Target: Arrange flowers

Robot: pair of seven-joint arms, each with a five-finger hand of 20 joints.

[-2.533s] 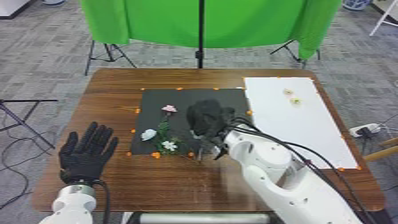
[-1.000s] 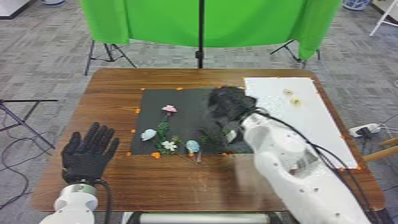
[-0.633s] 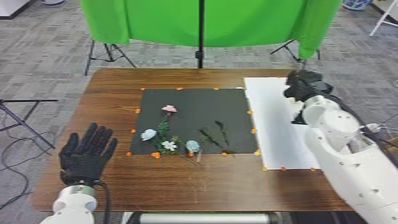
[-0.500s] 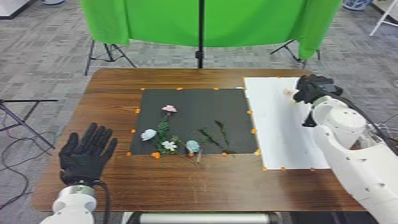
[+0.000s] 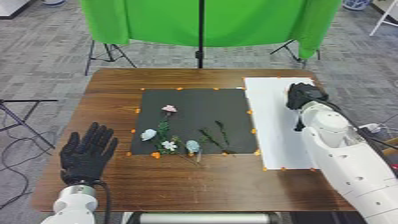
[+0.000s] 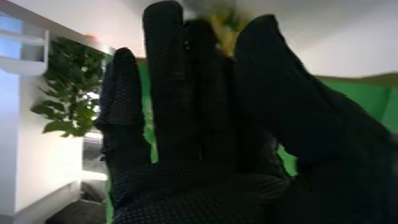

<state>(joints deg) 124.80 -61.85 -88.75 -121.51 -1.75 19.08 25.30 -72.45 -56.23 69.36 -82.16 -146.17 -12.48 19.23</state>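
Four blooms (image 5: pixel 169 145) and greenery (image 5: pixel 222 131) lie on the black mat (image 5: pixel 191 100); a yellow flower (image 6: pixel 230 34) at the white sheet (image 5: pixel 282 130) seems left to place, near the straight-fingered, apparently empty right hand (image 5: pixel 306 96).

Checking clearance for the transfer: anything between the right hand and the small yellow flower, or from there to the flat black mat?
Nothing visible either way. The blurred yellow flower shows between the right hand's thumb and fingers; toward the black mat lies just flat white sheet.
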